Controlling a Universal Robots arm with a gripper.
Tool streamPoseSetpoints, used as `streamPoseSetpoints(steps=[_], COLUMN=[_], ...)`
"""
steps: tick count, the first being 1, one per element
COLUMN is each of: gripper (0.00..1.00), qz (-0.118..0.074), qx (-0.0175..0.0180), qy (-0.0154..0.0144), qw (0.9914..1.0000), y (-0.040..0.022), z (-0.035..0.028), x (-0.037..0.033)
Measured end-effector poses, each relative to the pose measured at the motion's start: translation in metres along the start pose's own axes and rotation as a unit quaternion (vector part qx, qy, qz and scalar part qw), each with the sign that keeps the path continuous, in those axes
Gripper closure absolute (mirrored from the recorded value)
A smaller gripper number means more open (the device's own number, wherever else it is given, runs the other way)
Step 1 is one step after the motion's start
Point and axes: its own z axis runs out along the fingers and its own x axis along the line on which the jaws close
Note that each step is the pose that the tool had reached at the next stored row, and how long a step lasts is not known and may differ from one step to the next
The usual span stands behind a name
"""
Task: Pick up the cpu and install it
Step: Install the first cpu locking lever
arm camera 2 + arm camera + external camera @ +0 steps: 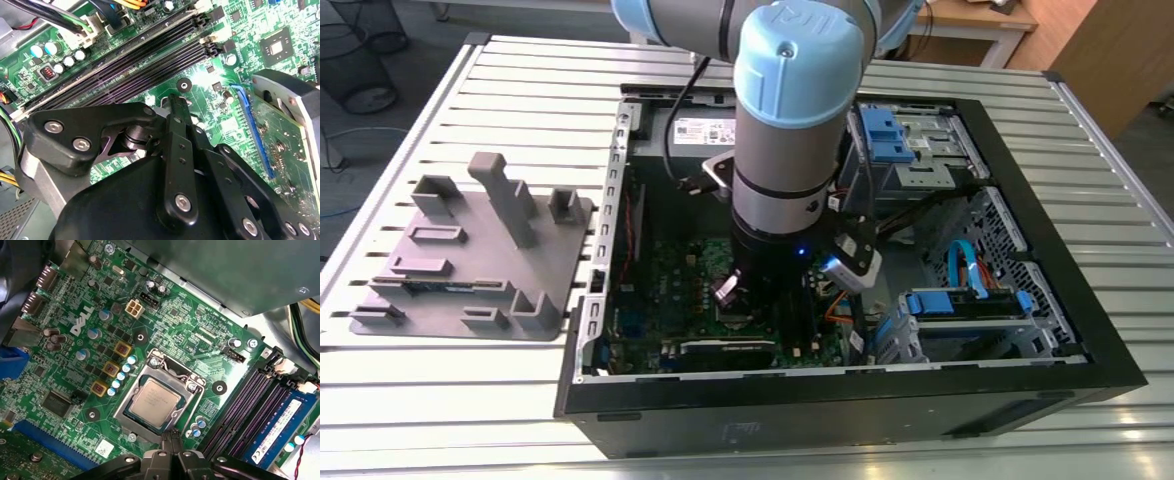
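Note:
The cpu (156,401), a small square chip with a silver-grey top, lies flat in its socket on the green motherboard (75,365) in the first wrist view, with a metal frame (191,386) around it. My gripper (172,438) hovers just beside the socket's edge. Its two black fingers are pressed together, nothing between them, and they are off the chip. In the second wrist view the gripper (177,102) points down at the board beside the memory slots (125,65). In the exterior view the arm (787,150) reaches down into the open computer case (1067,330).
A grey plastic tray with upright posts (467,250) sits on the slatted table at the exterior view's left. Inside the case are a blue-tabbed drive bay (894,140), blue and orange cables (961,270), a memory stick (280,425) and an expansion card (285,115).

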Motion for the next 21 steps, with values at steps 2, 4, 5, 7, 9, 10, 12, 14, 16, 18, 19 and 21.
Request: streamPoseSetpoints(steps=[2,4,5,7,9,10,12,14,16,18,19,21], gripper=[0.89,0.89,0.89,0.89,0.89,0.89,0.89,0.89,0.89,0.89,0.89,0.89], qz=[0.000,0.000,0.000,0.000,0.000,0.000,0.000,0.000,0.000,0.000,0.000,0.001], qx=[0.0000,0.0001,0.0002,0.0003,0.0004,0.0004,0.0005,0.0005,0.0004,-0.0005,-0.0005,-0.0003], qy=[0.0000,0.0002,0.0003,0.0005,0.0007,0.0008,0.0009,0.0010,0.0005,-0.0005,-0.0004,-0.0003], qw=[1.00000,1.00000,1.00000,1.00000,1.00000,1.00000,1.00000,1.00000,1.00000,1.00000,1.00000,1.00000], y=[-0.0001,0.0000,-0.0001,-0.0001,-0.0001,-0.0001,-0.0002,-0.0005,-0.0016,-0.0024,-0.0028,-0.0031], z=[0.0007,0.0009,0.0008,0.0008,0.0008,0.0008,0.0008,0.0009,0.0014,0.0027,0.0027,0.0027], x=[-0.0002,-0.0004,-0.0003,-0.0003,-0.0004,-0.0003,-0.0004,-0.0011,-0.0028,-0.0044,-0.0048,-0.0050])
